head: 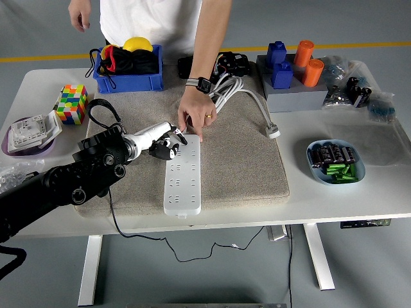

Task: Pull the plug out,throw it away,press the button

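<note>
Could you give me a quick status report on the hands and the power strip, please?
Left hand at far end of long white power strip, grip unclear. Right hand out of view. Person's hand resting on that end.

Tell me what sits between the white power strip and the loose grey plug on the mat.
Head view: only bare beige mat lies between the white power strip and the loose grey plug.

Robot's left hand at the power strip's far end

Its fingers curl over the strip's top corner on the beige mat; a person's hand presses there too.
</note>
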